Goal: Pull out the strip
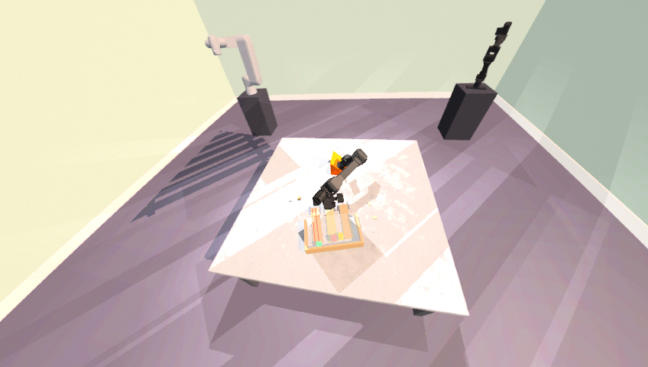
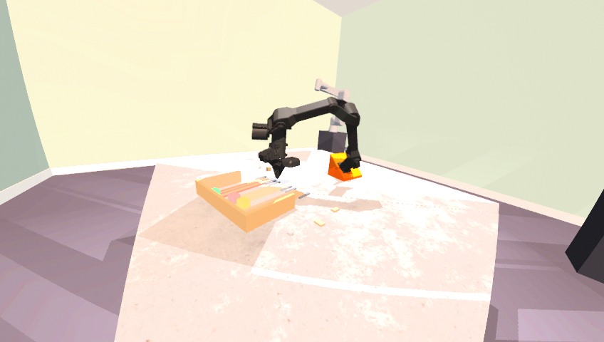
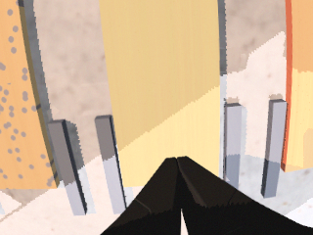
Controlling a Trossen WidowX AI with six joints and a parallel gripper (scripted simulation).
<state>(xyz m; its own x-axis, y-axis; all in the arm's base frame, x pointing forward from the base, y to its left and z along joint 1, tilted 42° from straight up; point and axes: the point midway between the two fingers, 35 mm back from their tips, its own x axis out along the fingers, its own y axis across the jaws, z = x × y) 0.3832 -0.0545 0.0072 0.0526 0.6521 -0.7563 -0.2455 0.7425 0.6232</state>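
Observation:
My gripper [image 2: 278, 176] [image 3: 176, 167] is shut with nothing between its fingertips. In the wrist view the tips overlap the near end of the plain pale-yellow strip [image 3: 161, 73] [image 1: 331, 222]; whether they touch it I cannot tell. A pink cube [image 1: 333, 238] [image 2: 233, 197] sits at that strip's far end; its label is not readable now. A yellow cube [image 1: 340, 236] [image 2: 243, 202] is beside it, near the spotted orange strip [image 3: 10, 98] [image 1: 345, 222]. A green cube [image 1: 319, 244] [image 2: 216, 190] is at the end of the red-striped strip [image 1: 315, 227].
The strips lie in a wooden tray [image 1: 336, 248] [image 2: 271, 213] with raised walls. Grey guide bars [image 3: 104, 142] [image 3: 275, 147] stand between the strips' near ends. An orange wedge [image 1: 335, 170] [image 2: 335, 170] is beside the arm's base. Small loose pieces [image 2: 319, 222] [image 1: 374, 217] lie outside the tray.

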